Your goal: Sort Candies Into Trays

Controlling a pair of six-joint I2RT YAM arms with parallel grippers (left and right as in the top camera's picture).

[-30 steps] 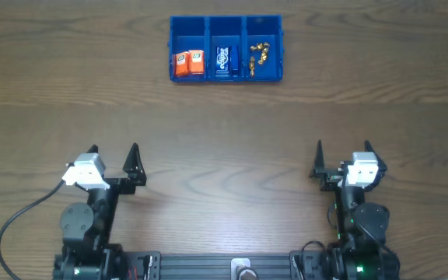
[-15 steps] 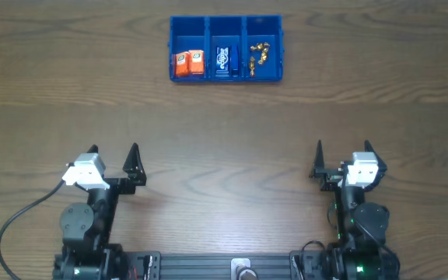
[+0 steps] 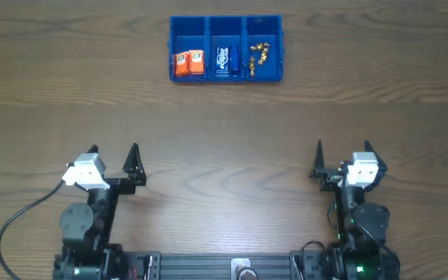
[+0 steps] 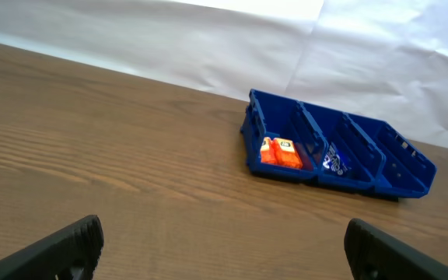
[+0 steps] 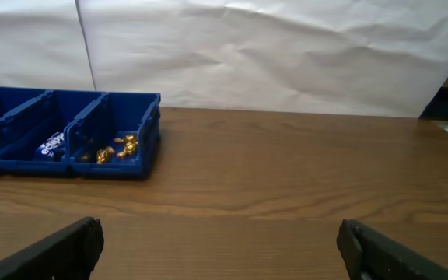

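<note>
Both jaws stand open and empty: left gripper [image 3: 113,152], right gripper [image 3: 342,152]. Blue tray [image 3: 225,78] lies well ahead, midway between them, long axis crosswise; neither arm is nearer.

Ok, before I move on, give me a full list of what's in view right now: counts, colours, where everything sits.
tray: one, blue, three compartments, far side of the table, near the middle
orange candies: two, orange, side by side in the tray's left compartment
wrapped candies: two, blue wrappers, middle compartment
gold candies: several, too small to count, gold, right compartment
table: one, brown wood grain, under everything
sheet: white, hanging behind the table's far edge
left end effector: one, black fingers, open, near its base, holding nothing
right end effector: one, black fingers, open, near its base, holding nothing
</note>
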